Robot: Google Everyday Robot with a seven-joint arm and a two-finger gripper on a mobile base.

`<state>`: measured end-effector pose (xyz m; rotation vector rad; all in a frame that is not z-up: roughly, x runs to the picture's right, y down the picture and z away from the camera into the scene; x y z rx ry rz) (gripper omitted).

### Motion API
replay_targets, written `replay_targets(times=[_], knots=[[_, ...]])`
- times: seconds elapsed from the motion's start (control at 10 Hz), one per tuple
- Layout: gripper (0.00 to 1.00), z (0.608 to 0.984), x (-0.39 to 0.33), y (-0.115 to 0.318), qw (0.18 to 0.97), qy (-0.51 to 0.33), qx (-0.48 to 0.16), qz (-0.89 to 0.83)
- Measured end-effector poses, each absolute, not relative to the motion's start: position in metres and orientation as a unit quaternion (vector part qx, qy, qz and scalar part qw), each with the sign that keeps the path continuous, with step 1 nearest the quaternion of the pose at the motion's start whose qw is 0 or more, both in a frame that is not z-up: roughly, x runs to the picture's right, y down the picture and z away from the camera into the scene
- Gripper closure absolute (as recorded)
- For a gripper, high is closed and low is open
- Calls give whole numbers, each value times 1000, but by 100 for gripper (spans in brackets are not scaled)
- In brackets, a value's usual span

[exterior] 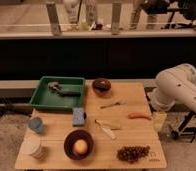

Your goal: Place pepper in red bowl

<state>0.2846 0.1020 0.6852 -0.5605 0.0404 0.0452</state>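
The pepper is a slim orange-red piece lying flat on the wooden table, right of centre. A reddish-brown bowl stands at the back middle of the table. A dark maroon bowl stands at the front and holds a round orange fruit. My white arm reaches in from the right. My gripper hangs at the table's right edge, just right of the pepper and apart from it.
A green tray with a grey object stands at the back left. A blue sponge, a pale utensil, a white peeled item, grapes, a blue cup and a white container lie around.
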Motion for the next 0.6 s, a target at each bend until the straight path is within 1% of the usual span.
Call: replay_targets(times=[0.1, 0.6], knots=[[20, 685, 285, 102, 961, 20, -277, 22], [20, 685, 285, 102, 961, 20, -277, 22]])
